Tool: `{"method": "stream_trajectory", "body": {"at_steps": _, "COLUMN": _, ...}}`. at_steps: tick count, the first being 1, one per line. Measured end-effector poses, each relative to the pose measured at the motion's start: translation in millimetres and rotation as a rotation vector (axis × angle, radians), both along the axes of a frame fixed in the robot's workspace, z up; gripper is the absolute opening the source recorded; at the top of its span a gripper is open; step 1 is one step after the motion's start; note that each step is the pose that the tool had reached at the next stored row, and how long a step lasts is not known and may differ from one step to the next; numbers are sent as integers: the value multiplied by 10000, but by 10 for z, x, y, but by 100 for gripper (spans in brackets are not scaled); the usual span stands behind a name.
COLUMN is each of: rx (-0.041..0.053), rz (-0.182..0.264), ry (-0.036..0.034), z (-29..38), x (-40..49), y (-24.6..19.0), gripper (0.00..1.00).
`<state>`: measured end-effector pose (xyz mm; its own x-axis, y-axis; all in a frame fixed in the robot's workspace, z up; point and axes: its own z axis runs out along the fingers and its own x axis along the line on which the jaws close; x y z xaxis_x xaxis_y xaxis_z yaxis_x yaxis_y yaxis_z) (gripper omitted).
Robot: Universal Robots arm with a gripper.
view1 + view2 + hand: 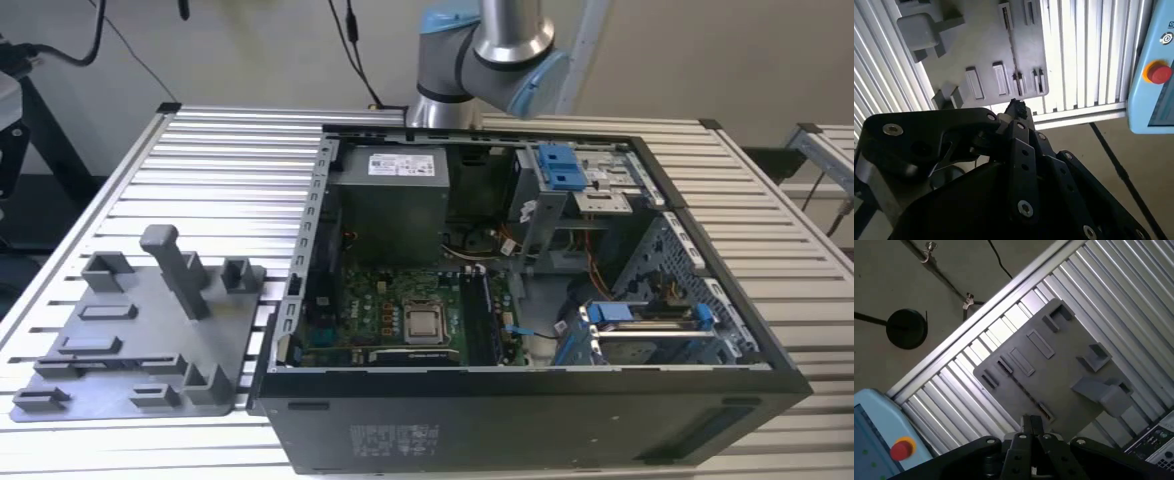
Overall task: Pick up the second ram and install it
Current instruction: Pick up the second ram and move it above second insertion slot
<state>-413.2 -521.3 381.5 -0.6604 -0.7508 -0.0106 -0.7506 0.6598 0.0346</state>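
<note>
The pincer [1030,426], fingers together, is hovering above the tray [1064,365]; opening and squaring to the ram [1021,388] looks wise.

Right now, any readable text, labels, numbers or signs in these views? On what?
Nothing can be read.
White label on the power supply: too small to read.
Pale print on the case's outer panel: too small to read.
Marks on the teach pendant: blurred.
</note>
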Motion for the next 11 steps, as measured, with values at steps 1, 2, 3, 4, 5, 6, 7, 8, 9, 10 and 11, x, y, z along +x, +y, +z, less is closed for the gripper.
{"method": "stream_trajectory", "body": {"at_steps": 1, "rx": 1, "rz": 161, "ry": -1, "z": -1, "x": 0, "y": 0, "gripper": 11}}
{"method": "stream_trajectory", "body": {"at_steps": 2, "rx": 2, "rz": 330, "ry": -1, "z": -1, "x": -1, "y": 0, "gripper": 11}}
{"method": "stream_trajectory", "body": {"at_steps": 3, "rx": 2, "rz": 488, "ry": -2, "z": -2, "x": -1, "y": 0, "gripper": 11}}
{"method": "stream_trajectory", "body": {"at_steps": 4, "rx": 1, "rz": 615, "ry": -1, "z": -1, "x": 0, "y": 0, "gripper": 11}}
{"method": "stream_trajectory", "body": {"at_steps": 5, "rx": 0, "rz": 724, "ry": 1, "z": 0, "x": 0, "y": 0, "gripper": 11}}
{"method": "stream_trajectory", "body": {"at_steps": 6, "rx": 1, "rz": 851, "ry": 0, "z": -1, "x": 0, "y": 0, "gripper": 11}}
{"method": "stream_trajectory", "body": {"at_steps": 7, "rx": 1, "rz": 986, "ry": -1, "z": -2, "x": 0, "y": 0, "gripper": 11}}
{"method": "stream_trajectory", "body": {"at_steps": 8, "rx": 1, "rz": 1104, "ry": 0, "z": -2, "x": 0, "y": 0, "gripper": 11}}
{"method": "stream_trajectory", "body": {"at_steps": 9, "rx": 1, "rz": 1257, "ry": 0, "z": -3, "x": 0, "y": 0, "gripper": 11}}
{"method": "stream_trajectory", "body": {"at_steps": 10, "rx": 1, "rz": 1415, "ry": 0, "z": -3, "x": 0, "y": 0, "gripper": 11}}
{"method": "stream_trajectory", "body": {"at_steps": 11, "rx": 1, "rz": 1580, "ry": 0, "z": -5, "x": 0, "y": 0, "gripper": 11}}
